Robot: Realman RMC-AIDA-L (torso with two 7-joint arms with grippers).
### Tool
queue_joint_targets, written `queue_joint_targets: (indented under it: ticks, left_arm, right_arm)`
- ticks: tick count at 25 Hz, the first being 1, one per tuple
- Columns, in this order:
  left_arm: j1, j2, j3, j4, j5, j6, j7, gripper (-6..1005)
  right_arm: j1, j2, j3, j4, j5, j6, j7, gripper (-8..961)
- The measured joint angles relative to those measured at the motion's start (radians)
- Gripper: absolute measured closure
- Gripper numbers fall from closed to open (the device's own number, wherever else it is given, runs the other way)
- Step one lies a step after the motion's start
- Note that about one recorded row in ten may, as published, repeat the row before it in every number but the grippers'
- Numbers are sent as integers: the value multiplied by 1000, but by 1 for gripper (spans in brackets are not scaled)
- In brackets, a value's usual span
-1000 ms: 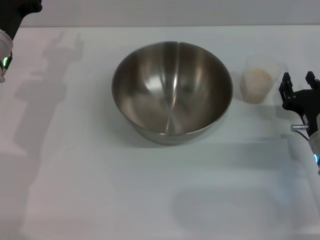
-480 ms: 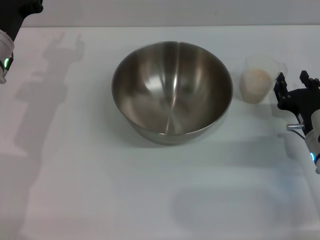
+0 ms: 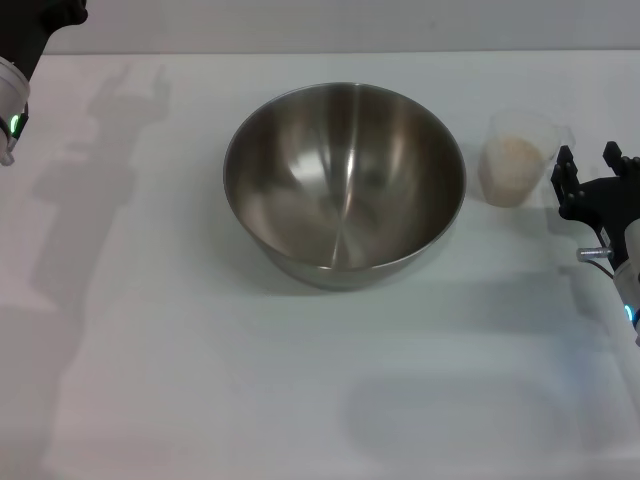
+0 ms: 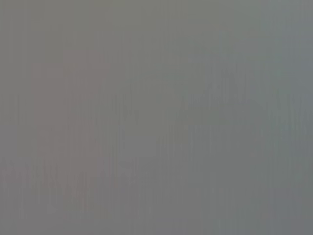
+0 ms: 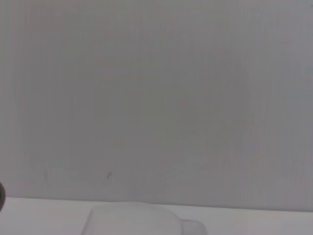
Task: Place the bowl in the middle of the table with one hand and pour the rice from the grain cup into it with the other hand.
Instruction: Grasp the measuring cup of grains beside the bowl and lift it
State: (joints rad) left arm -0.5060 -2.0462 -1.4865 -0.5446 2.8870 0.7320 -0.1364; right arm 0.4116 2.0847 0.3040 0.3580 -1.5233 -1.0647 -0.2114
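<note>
The steel bowl [image 3: 345, 185] sits mid-table [image 3: 200, 380]; the right gripper [image 3: 591, 172] — fingers spread, holding nothing — hovers just beside the grain cup [image 3: 519, 157] (rice [image 3: 512, 160] inside). The left gripper's state I cannot tell.

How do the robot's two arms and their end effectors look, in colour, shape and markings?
The right end effector is black, with two short prongs on a dark bracket; behind it a small silver stud and a white-grey arm segment with a blue-green light. Of the left arm only a black upper part and a white segment with a green light show at the head view's corner; its end effector is not seen.
</note>
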Motion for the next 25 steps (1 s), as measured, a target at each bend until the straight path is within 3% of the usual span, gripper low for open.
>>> queue_joint_targets:
  ticks: [25]
  left_arm:
    - [-8,-11,-11,-8,0,-2,1,548]
  right_arm:
    - [48,-3,0,-56,0,36,27,471]
